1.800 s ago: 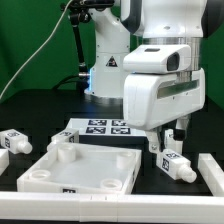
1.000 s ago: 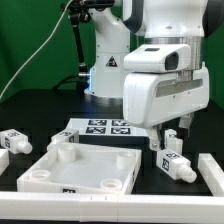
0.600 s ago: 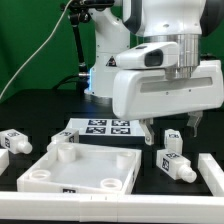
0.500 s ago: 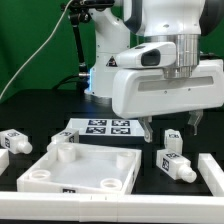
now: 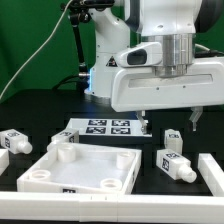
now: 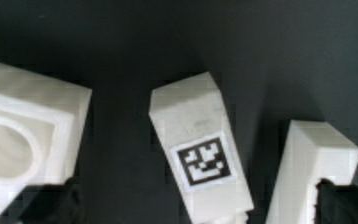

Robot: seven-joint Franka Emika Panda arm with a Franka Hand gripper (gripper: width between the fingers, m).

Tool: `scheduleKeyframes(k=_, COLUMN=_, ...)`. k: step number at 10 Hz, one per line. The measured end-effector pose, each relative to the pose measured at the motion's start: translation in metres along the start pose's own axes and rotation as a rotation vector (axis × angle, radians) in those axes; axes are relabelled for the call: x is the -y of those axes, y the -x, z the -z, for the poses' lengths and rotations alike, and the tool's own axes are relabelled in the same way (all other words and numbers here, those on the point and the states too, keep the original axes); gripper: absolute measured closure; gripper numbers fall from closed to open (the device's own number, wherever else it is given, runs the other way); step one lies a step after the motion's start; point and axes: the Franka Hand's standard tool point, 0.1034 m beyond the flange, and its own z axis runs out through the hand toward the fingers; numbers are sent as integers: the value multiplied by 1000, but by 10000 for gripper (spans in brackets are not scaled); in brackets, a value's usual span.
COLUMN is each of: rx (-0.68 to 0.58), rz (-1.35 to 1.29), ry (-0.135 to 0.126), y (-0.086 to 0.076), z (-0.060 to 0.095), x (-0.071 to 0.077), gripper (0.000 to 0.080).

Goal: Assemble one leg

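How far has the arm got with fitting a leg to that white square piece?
Barely started. Done: nothing that shows; the white panel has no leg fitted, and a spare leg lies loose beside it. In hand: the gripper hangs open and empty over the leg. Left: grasp that leg, carry it to the panel and probably fix it in a corner.

The white leg (image 5: 176, 165) beside the plain white panel (image 5: 90, 170) carries black-and-white square tags; behind the panel, the white marker board (image 5: 100, 127) shows black tags.
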Motion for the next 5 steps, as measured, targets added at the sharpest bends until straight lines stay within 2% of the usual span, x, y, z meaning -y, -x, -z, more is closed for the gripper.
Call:
scheduleKeyframes(k=2, rx=37, rz=0, ry=1, y=4, z=-1, x=0, gripper=150)
scheduleKeyframes(k=3, rx=127, rz=-14, ry=4, y=8, z=1, x=0, gripper=150)
scheduleKeyframes(k=4, rx=161, rz=-91, ry=14, y=11, z=2, x=4, gripper=150)
scheduleKeyframes(k=5, rx=266, rz=-156, ry=38, y=25, z=3, x=9, gripper=150)
